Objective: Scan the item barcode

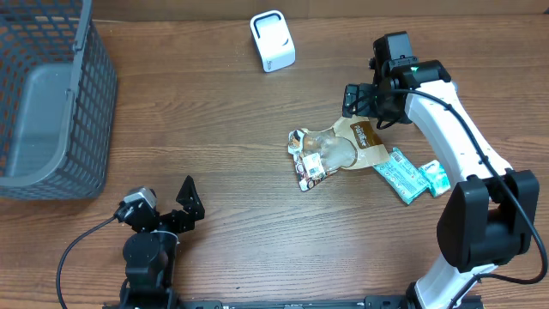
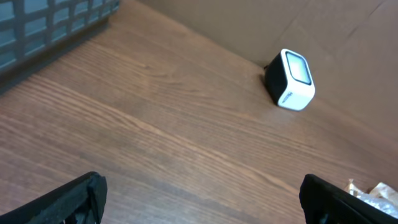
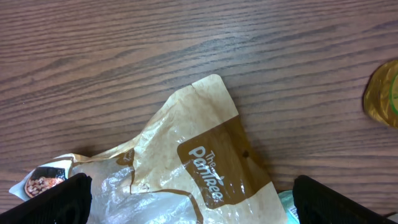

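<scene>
The item, a tan and brown snack bag [image 1: 347, 144] with a clear window, lies flat on the table right of centre. My right gripper [image 1: 364, 107] hovers open over its upper end. In the right wrist view the bag [image 3: 199, 155] fills the space under the right gripper [image 3: 193, 205], and both fingers stand wide apart, clear of it. The white barcode scanner [image 1: 273, 40] stands at the back centre of the table. My left gripper [image 1: 180, 210] hovers open near the front left, holding nothing. It [image 2: 205, 202] faces the scanner [image 2: 291, 81] across bare wood.
Two teal packets [image 1: 410, 176] lie against the bag's right side, and the bag's printed end [image 1: 309, 167] lies at the left. A grey mesh basket [image 1: 51, 94] fills the back left corner. A yellowish object [image 3: 382, 93] shows at the right edge of the right wrist view.
</scene>
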Controlling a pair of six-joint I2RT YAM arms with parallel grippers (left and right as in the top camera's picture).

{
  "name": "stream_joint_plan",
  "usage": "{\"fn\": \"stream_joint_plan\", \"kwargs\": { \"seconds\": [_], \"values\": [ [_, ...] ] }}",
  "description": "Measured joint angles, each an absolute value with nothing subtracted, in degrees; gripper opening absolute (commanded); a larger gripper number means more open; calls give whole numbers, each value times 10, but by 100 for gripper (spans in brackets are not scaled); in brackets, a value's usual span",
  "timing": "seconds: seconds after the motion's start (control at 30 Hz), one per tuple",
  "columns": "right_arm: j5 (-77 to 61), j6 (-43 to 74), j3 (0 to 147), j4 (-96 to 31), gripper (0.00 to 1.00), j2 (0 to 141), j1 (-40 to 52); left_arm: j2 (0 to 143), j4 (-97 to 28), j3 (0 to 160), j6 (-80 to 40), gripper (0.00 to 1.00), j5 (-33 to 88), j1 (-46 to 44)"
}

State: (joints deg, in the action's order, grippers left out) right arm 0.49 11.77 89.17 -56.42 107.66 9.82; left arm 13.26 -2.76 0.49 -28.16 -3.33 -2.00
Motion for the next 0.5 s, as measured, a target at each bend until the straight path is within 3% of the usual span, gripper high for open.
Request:
{"fn": "stream_joint_plan", "kwargs": {
  "seconds": [0.5],
  "values": [
    [5, 118, 892, -564, 100, 1077, 98, 28, -43, 5, -206, 99, -37, -20]
  ]
}}
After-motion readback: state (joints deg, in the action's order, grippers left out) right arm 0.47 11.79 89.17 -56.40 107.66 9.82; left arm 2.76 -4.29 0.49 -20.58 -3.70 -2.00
